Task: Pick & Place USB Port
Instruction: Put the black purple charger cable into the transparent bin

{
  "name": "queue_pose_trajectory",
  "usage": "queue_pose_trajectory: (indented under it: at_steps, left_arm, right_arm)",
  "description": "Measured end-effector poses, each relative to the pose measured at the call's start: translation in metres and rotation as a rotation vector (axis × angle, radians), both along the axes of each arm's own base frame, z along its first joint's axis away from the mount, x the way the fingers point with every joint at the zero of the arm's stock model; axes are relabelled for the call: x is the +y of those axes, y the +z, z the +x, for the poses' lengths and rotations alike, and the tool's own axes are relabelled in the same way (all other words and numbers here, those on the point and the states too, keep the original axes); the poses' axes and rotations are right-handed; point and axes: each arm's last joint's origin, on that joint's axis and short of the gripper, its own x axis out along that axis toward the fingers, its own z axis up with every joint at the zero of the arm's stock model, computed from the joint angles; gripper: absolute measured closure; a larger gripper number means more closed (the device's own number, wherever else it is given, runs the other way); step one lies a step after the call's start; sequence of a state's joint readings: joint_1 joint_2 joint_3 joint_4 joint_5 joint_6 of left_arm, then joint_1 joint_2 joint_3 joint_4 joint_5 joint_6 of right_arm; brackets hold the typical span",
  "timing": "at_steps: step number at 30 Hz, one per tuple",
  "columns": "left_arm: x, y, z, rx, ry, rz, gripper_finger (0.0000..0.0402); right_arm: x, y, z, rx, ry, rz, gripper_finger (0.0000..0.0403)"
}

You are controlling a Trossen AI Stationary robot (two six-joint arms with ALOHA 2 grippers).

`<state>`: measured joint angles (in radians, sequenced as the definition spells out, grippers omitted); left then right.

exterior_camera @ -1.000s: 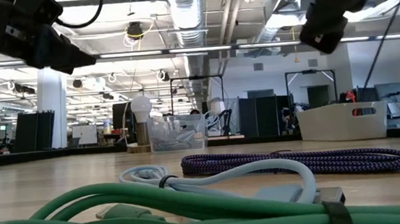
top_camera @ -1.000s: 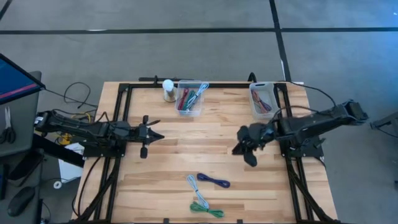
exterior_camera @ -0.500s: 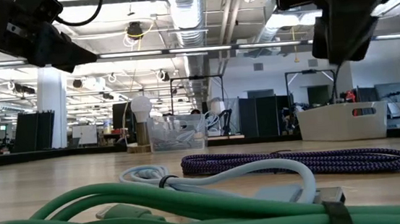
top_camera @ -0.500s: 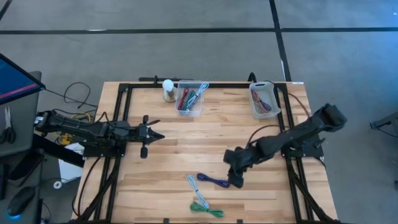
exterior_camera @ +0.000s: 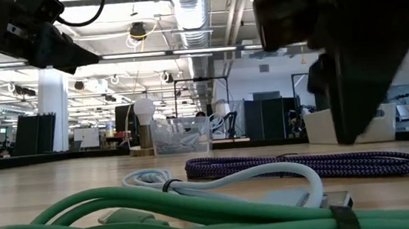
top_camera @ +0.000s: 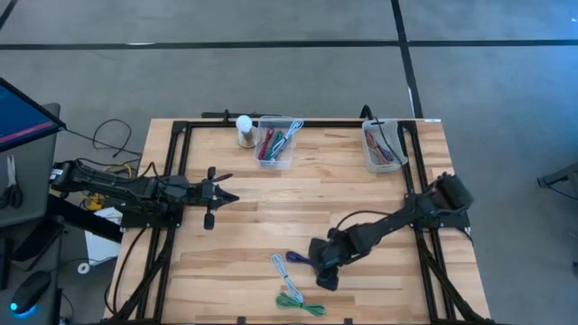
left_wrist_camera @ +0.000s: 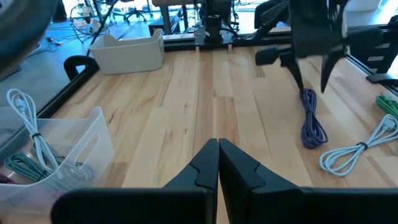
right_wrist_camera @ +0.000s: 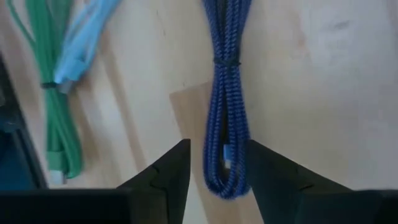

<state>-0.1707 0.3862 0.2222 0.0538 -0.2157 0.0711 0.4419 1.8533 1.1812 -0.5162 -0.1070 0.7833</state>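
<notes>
Low view puts the green cable [exterior_camera: 162,218] nearest the camera, the pale blue cable [exterior_camera: 218,181] just behind it, then the purple braided cable [exterior_camera: 305,166] lying on the wooden table [exterior_camera: 47,180]. Right gripper [right_wrist_camera: 214,165] hangs over that purple cable, fingers [right_wrist_camera: 168,171] apart with one on each side of the bundle's end, not clamped on it. Left gripper [left_wrist_camera: 217,163] waits above the table's left side, fingers pressed together, holding nothing. Farther back stand a clear bin [top_camera: 276,143] of cables and a white bin [top_camera: 381,144]
</notes>
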Motion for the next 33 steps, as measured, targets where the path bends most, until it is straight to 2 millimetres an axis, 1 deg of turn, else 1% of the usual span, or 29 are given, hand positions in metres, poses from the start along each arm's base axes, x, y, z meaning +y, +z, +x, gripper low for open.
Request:
queue_pose_trajectory:
  at_steps: [3,7,17,20,25,30,33]
  left_arm:
    - [0.0,0.0,0.0,0.0,0.0,0.002,0.0389]
    - [0.0,0.001,0.0,-0.005,-0.001,0.001,0.0389]
    - [0.0,0.001,0.0,-0.012,-0.001,0.0,0.0389]
    - [0.0,0.001,0.0,-0.014,-0.001,0.0,0.0389]
    - [0.0,0.001,0.0,-0.014,0.001,0.0,0.0389]
    - [0.0,0.001,0.0,-0.015,0.001,0.0,0.0389]
    - [0.0,0.001,0.0,-0.015,0.001,0.0,0.0389]
  right_arm:
    - [0.003,-0.009,0.003,0.016,0.029,-0.019,0.0258]
    - [0.002,-0.013,0.004,0.012,0.062,-0.034,0.027]
    - [-0.002,-0.015,0.006,0.008,0.103,-0.054,0.0307]
    - [-0.004,-0.015,0.006,0.001,0.127,-0.063,0.0332]
    - [-0.007,-0.016,0.007,0.0,0.156,-0.077,0.0391]
    - [-0.009,-0.015,0.007,0.002,0.171,-0.085,0.0394]
    - [-0.01,-0.012,0.006,-0.005,0.19,-0.091,0.0398]
